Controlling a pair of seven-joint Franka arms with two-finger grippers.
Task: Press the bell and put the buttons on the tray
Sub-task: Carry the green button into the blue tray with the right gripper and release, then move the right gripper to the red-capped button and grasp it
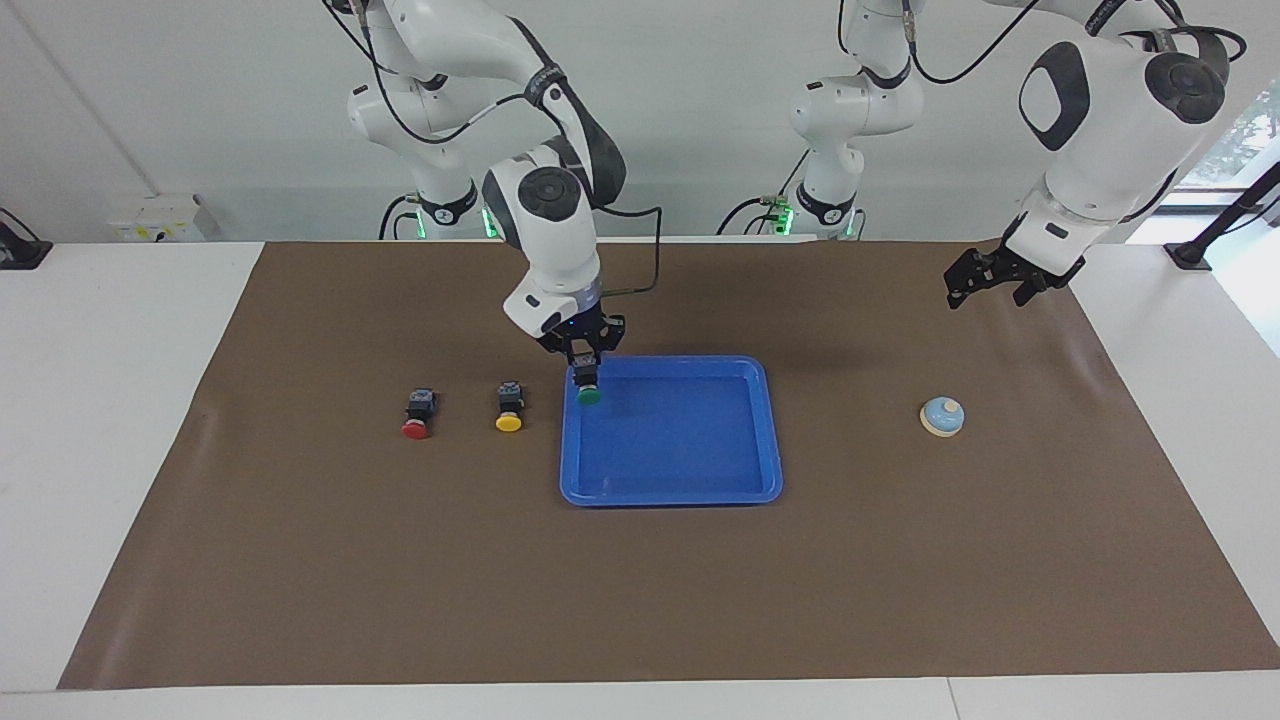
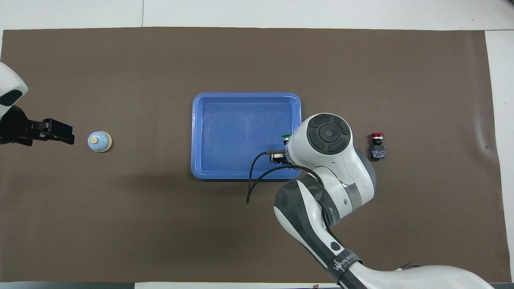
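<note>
**One button above the tray's edge, two on the counter**

Right tool [image 1: 587,372] grips the green button [image 1: 589,394], cap facing away from the robots, above the tray's edge. Red [image 1: 418,413] and yellow [image 1: 510,407] lie alongside, caps pointing likewise. Left tool [image 1: 985,283] hangs spread, up above the counter near the bell [image 1: 942,416].

Green button [image 1: 589,394] above blue tray's edge; red [image 1: 417,412], yellow [image 1: 510,406] beside; bell [image 1: 942,416] apart.

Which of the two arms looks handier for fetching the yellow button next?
The right one, probably: its right gripper is over the tray holding the green button, beside the yellow button. The left gripper waits near the bell.
</note>
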